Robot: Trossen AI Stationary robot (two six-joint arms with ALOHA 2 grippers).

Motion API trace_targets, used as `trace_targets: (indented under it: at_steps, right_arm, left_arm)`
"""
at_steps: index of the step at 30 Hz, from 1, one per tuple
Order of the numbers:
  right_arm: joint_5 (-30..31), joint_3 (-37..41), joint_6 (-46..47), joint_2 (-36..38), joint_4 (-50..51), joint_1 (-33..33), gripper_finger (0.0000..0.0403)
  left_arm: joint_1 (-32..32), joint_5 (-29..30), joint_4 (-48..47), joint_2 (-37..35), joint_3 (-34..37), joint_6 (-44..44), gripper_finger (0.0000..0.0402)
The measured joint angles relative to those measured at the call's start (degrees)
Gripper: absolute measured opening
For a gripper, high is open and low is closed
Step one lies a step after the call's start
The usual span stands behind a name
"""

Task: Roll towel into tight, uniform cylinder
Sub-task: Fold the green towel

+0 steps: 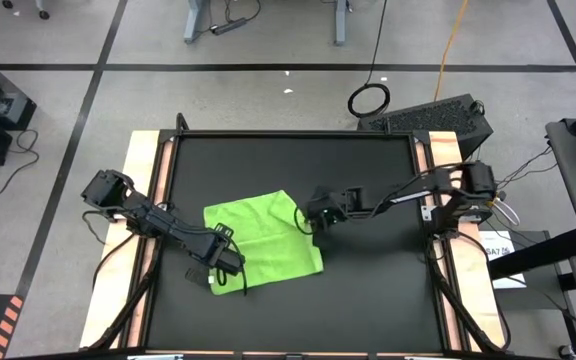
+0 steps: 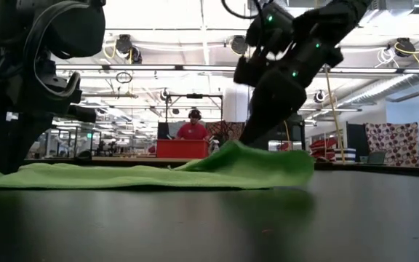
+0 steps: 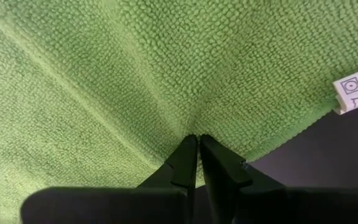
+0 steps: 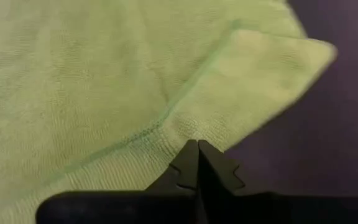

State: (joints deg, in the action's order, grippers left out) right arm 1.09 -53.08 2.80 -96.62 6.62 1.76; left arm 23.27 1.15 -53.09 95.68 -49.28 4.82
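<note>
The lime-green towel lies spread on the black table, with its white tag at one edge. My left gripper is shut on the towel at its near-left edge. My right gripper is shut on the towel's right edge, which is raised into a low hump in the low view. The rest of the towel lies flat on the table. My left gripper pinches the towel between its two fingers close to its edge, a little way from the tag. Creases fan out in the cloth from the pinch. The cloth around it rests on the table. My right gripper pinches the turned-over edge of the towel between its two fingers, more than one layer there. The fingers slant down from the table's right side. The edge is raised slightly; the cloth beside it stays on the table.
Wooden rails run along the table's left and right sides. Bare black tabletop lies to the right of and nearer than the towel. A person in red sits far off in the room behind.
</note>
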Motion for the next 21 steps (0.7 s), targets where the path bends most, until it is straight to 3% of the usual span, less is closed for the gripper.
trace_targets:
  at_steps: [4,11,21]
  right_arm:
    - [6.7,0.0,1.3,3.4,8.7,0.0,0.0]
    - [8.2,0.0,7.3,4.4,19.4,0.0,0.0027]
    - [7.5,0.0,1.6,2.7,0.5,-3.6,0.014]
  left_arm:
    - [0.0,0.0,0.0,0.0,0.0,0.0,0.0033]
    - [0.0,0.0,0.0,0.0,0.0,0.0,0.0033]
    - [0.0,0.0,0.0,0.0,0.0,0.0,0.0033]
